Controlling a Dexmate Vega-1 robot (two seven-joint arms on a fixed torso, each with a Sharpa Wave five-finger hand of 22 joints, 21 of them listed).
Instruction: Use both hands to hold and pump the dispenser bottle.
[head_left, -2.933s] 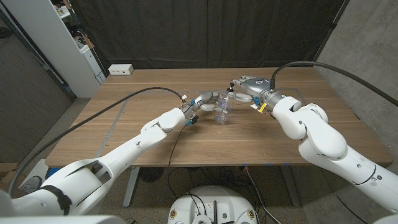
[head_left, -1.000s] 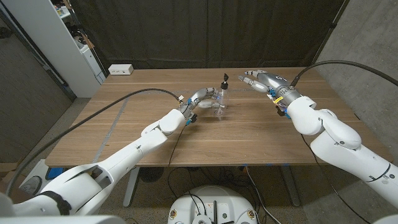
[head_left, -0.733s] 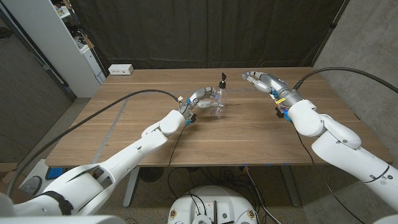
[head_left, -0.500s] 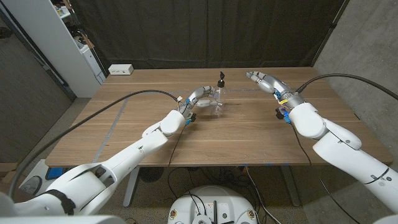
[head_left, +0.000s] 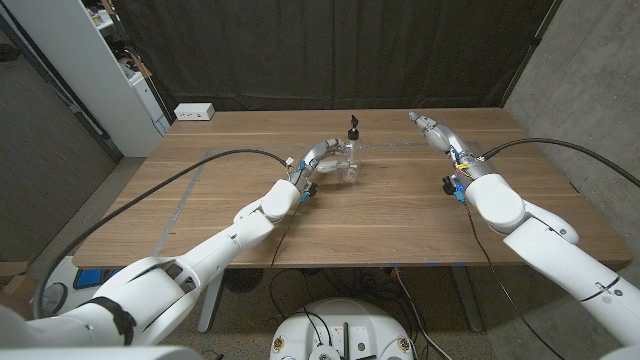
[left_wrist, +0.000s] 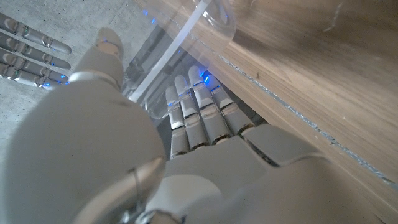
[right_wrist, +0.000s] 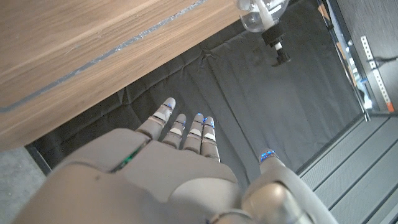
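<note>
A clear dispenser bottle (head_left: 351, 162) with a black pump head (head_left: 351, 125) stands upright at the far middle of the wooden table (head_left: 400, 220). My left hand (head_left: 327, 156) grips the bottle's body from its left side; the left wrist view has its fingers (left_wrist: 193, 118) wrapped around the clear bottle (left_wrist: 186, 37). My right hand (head_left: 432, 130) hovers well to the right of the bottle, fingers stretched out and apart, holding nothing. In the right wrist view its fingers (right_wrist: 183, 134) point past the table's edge, with the bottle (right_wrist: 261, 12) and pump (right_wrist: 278, 51) off to one side.
A white box (head_left: 194, 111) lies at the table's far left corner. A white cabinet (head_left: 110, 60) stands beyond the left edge, a dark curtain (head_left: 330, 50) behind and a concrete wall (head_left: 590, 80) to the right. Faint tape lines (head_left: 185, 190) cross the table.
My right hand has left the pump head and drawn away to the right and back, fingers straightening. The left hand still holds the bottle, now a little farther back.
</note>
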